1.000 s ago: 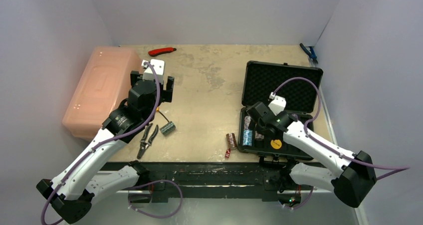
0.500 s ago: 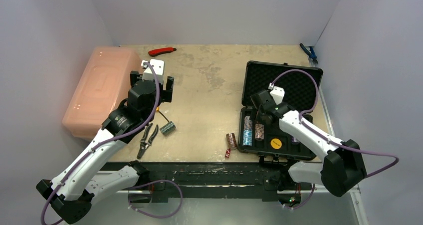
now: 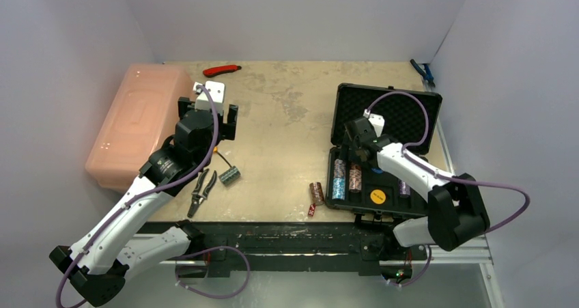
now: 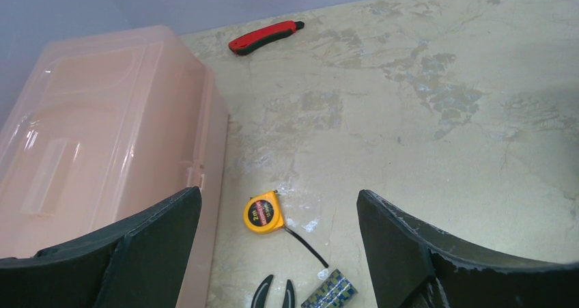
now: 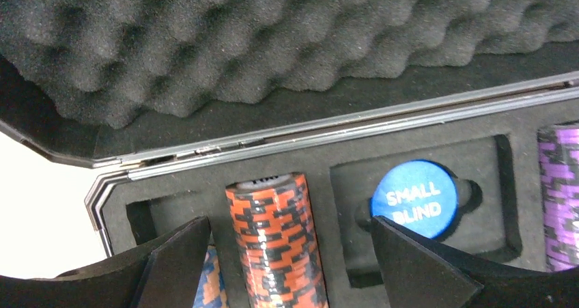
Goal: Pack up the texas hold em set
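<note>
Packing is partway: black case [image 3: 389, 110] lies open at the right of the table [image 3: 287, 117], holding an orange-black chip stack [image 5: 273, 240], blue chip stack [image 3: 339, 186], purple stack [image 5: 560, 199], small blind disc [image 5: 415, 199] and yellow disc [image 3: 377, 197]. Left out: loose chip stack [image 3: 317, 192] and red dice [image 3: 312, 210] just left of the case, second loose stack [image 3: 229, 176] beside the pliers [image 3: 201, 192]. Case not yet shut. Right gripper [image 5: 287, 227] spread wide, empty, above the orange-black chip stack; a second ago it sat higher over the slots, since backed toward the case's rear. Left gripper [image 3: 208, 117] spread, empty, unmoved.
</note>
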You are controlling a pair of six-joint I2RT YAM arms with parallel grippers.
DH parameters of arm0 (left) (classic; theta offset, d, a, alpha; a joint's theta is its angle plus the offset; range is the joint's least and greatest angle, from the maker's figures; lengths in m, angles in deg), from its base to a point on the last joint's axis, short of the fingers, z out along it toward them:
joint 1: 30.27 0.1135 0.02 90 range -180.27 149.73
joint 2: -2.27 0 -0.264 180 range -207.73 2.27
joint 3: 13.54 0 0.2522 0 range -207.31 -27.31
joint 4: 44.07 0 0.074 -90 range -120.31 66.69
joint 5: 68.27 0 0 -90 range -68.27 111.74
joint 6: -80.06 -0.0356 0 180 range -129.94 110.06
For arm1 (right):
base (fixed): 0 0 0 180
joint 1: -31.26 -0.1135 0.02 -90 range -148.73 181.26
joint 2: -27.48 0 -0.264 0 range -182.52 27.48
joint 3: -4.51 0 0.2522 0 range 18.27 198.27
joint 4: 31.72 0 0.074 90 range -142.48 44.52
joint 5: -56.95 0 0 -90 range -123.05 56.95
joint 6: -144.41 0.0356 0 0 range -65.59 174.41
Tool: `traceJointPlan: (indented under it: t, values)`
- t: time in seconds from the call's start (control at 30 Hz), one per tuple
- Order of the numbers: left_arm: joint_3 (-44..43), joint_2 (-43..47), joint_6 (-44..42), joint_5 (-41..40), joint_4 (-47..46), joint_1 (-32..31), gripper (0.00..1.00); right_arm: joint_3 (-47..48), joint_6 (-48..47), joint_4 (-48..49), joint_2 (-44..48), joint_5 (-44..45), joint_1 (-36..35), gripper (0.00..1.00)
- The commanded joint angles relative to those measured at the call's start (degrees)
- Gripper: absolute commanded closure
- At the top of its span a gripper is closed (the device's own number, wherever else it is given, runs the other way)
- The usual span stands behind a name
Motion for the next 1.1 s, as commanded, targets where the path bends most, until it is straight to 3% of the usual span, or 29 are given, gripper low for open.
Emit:
traceJointPlan:
  t: [0.0, 0.2, 0.5, 0.67, 1.07]
  values:
    - [-0.1, 1.0, -1.2, 0.0, -1.7, -0.2, 0.16, 2.5, -2.3, 4.5, -2.8, -2.1, 0.9, 0.09]
    - [-0.1, 1.0, -1.2, -0.1, -1.7, -0.2, 0.16, 2.9, -2.6, 4.9, -5.8, -3.5, 1.1, 0.15]
    - [-0.3, 1.3, -1.2, 0.0, -1.6, -0.2, 0.16, 3.8, -3.1, 6.4, -7.1, -9.5, 1.1, 0.45]
    - [-0.3, 1.4, -1.3, -0.1, -1.6, -0.3, 0.16, 5.7, -4.6, 8.5, -9.3, -13.2, 1.1, 0.55]
    - [-0.3, 1.5, -1.6, -0.3, -1.8, -0.3, 0.16, 16.4, -5.0, 10.1, -17.9, -17.7, -2.5, 0.6]
